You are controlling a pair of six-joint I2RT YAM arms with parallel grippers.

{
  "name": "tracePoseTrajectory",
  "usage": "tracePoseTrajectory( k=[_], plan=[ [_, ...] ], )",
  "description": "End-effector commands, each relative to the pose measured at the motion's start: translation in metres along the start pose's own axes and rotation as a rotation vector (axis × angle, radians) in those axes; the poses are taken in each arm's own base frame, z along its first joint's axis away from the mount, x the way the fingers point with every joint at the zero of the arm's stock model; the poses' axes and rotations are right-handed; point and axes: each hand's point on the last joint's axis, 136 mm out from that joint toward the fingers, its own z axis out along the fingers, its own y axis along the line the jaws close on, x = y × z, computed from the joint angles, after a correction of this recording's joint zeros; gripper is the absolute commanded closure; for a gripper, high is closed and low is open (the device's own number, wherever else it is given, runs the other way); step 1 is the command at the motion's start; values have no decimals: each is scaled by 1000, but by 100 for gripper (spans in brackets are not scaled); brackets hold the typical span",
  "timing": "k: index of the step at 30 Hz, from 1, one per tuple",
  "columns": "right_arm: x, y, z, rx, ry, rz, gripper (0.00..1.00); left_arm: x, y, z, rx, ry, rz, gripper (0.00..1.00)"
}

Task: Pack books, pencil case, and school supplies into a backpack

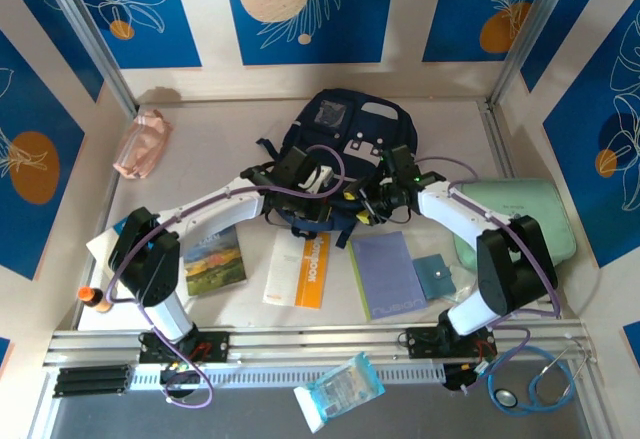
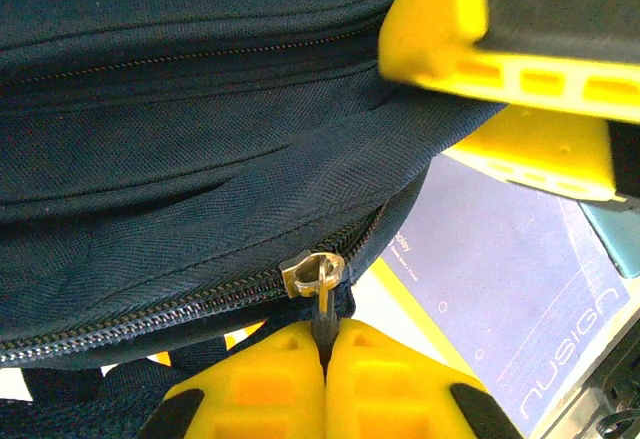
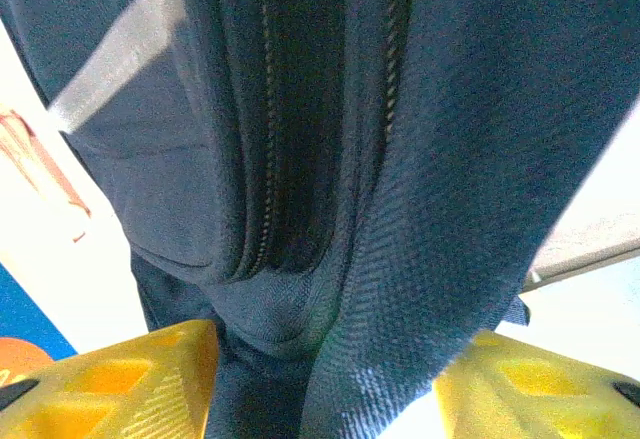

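So the navy backpack is lying at 12 o'clock on the counter, with both arms reaching in at its near edge. The left pincer is pressed together on the metal zipper pull, partway along the zip. The right pincer has its yellow fingers apart with a fat fold of backpack fabric between them; can't tell if it's actually squeezing that or just straddling it. Nothing's packed: the pink pencil case sits way over at 10 o'clock. At 6 o'clock from the bag the Animal Farm book, white-and-orange book and lavender notebook lie in a row. The teal pad is just beside the notebook at its 3 o'clock, and the orange-capped tube is at 8 o'clock.
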Motion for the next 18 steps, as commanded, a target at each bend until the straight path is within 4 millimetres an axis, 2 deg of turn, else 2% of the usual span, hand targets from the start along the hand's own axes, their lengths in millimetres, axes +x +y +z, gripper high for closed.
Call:
tracePoseTrajectory(
  k=[1, 5, 7, 9, 12, 13, 18],
  plan=[
    [9, -14, 11, 26, 40, 43, 49, -21, -20, -9, 55, -56, 42, 100],
    [8, -17, 15, 34, 29, 30, 58, -21, -22, -9, 65, -53, 49, 100],
    [3, -14, 16, 40, 20, 12, 68, -22, -24, -10, 66, -55, 58, 100],
    [-3, -7, 14, 44, -10, -26, 77, -21, -16, -12, 25, -54, 85, 100],
    [-13, -1, 6, 66, -83, -70, 93, -15, 10, -17, -95, -42, 149, 100],
    [-16, 1, 3, 69, -102, -81, 96, -12, 21, -19, -131, -28, 149, 100],
    [-26, 1, -8, 77, -164, -118, 98, 7, 65, -29, -212, 28, 123, 100]
  ],
)
